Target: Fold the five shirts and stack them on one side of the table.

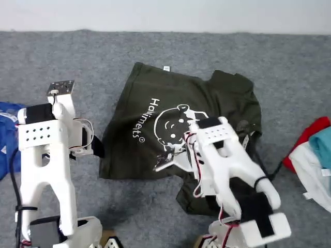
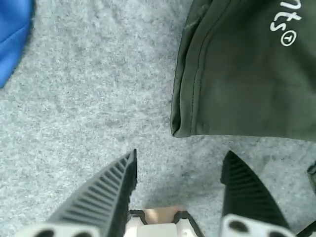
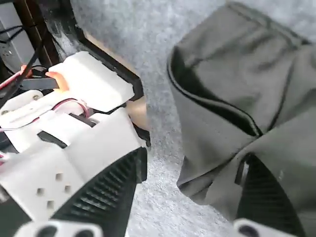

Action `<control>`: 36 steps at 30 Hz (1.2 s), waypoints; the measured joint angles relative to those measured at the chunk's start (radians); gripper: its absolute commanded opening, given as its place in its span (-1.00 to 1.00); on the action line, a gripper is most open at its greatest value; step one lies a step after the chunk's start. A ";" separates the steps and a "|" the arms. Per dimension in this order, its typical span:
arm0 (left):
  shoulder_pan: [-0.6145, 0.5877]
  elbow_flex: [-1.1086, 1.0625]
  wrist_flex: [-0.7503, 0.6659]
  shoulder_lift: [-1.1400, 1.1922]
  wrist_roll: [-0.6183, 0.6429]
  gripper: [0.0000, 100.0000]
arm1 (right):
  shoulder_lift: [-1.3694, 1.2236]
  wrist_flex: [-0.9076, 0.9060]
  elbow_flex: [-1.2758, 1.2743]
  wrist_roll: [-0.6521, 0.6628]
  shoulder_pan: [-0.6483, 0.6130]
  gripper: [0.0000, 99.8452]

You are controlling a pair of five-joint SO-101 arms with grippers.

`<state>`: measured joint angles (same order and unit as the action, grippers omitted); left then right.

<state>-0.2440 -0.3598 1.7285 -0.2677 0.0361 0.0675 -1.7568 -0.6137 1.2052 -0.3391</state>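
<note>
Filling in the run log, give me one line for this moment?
green shirt: flat, print up | left jaws: open, empty, beside its corner | right jaws: open, at its near edge | blue shirt: left edge | shirt pile: right edge

The dark green shirt point(image 1: 155, 93) bears white print; the other shirts are blue, red, teal and white, the table point(image 1: 289, 77) grey.

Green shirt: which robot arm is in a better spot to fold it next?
Probably the right. The right gripper, open, is at the edge of the green shirt, one finger over the cloth. The left gripper, also open, hangs over bare table beside the shirt's corner.
</note>
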 measured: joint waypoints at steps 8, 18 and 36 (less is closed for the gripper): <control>0.000 0.000 0.000 0.000 0.000 -0.48 | -0.101 0.038 0.000 0.000 -0.044 -0.41; 0.000 0.000 0.000 0.000 0.000 -0.48 | -0.287 0.087 0.072 0.002 -0.049 -0.52; 0.000 -0.017 0.000 0.000 0.000 -0.48 | -0.367 0.190 0.129 0.002 0.055 -0.98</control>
<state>-0.2440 -0.3767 1.7285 -0.2677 0.0361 -0.2992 -1.5666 -0.4849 1.2068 -0.2839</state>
